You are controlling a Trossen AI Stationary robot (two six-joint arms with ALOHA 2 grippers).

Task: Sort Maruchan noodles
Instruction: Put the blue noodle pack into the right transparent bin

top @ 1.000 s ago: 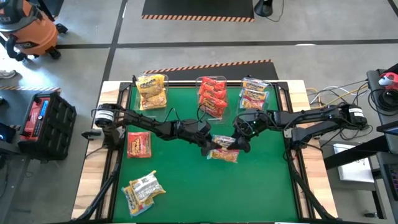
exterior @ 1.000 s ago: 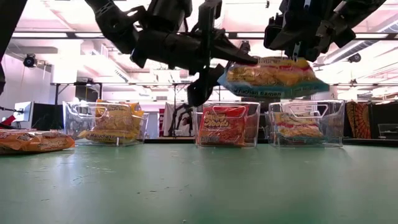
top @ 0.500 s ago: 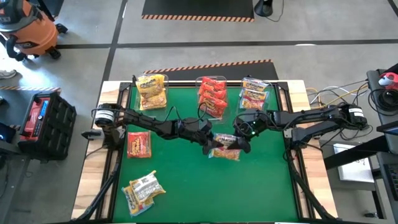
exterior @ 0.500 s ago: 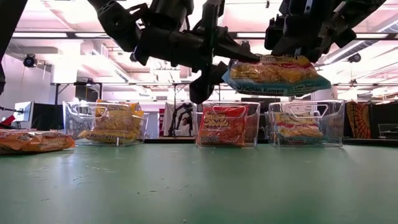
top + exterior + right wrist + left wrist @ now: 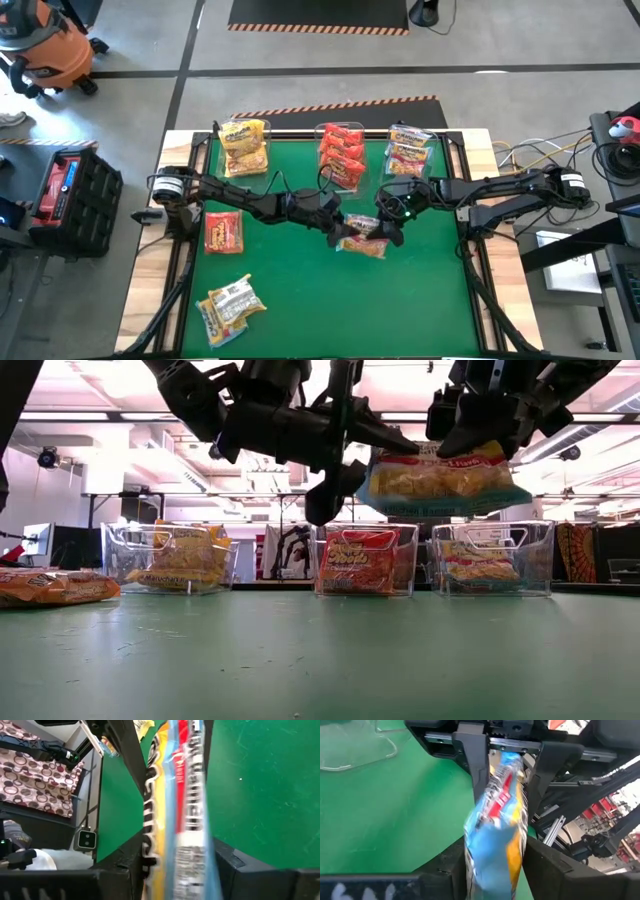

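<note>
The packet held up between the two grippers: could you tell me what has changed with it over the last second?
The right gripper has closed onto the packet, which the left gripper still pinches at its other edge. It hangs above the green table, tilted slightly differently. The three bins and the loose packets lie as before.

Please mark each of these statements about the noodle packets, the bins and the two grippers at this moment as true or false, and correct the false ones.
1. A packet hangs in the air between both grippers. True.
2. The middle bin holds red packets. True.
3. The green table has no loose packets. False: a red one and a pale one lie on its left side.
4. There are two clear bins. False: three stand along the far edge.
5. The right gripper meets the lifted packet at its top edge. True.
</note>
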